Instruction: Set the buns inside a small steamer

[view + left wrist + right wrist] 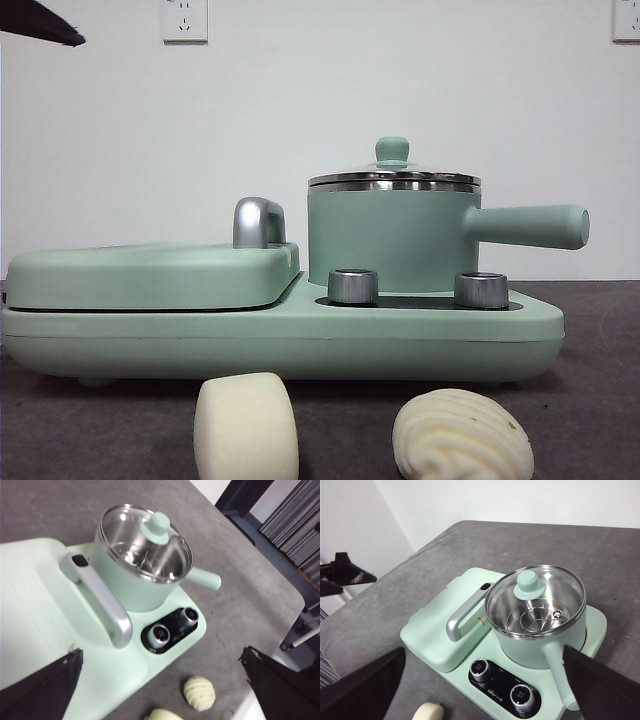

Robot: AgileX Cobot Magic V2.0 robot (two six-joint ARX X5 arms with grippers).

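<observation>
On the dark grey table, at the near edge of the scene, lie the two buns: the smooth cylinder bun to the left and the ridged, swirled bun to its right, a little apart, both just in front of the mint-green cooker base and touching nothing else. Behind them, on the right half of that base, stands the small steamer, its lid on, with the green knob on top and the long handle pointing right. Through the glass lid the right wrist view shows a bare steel inside with a wire rack. Two chrome dials sit on the black panel in front of the pot. Left of the steamer is the flat griddle lid with its chrome handle. Both arms hang high, well clear of everything: the left gripper and the right gripper each have their jaws spread wide, gripping nothing.
</observation>
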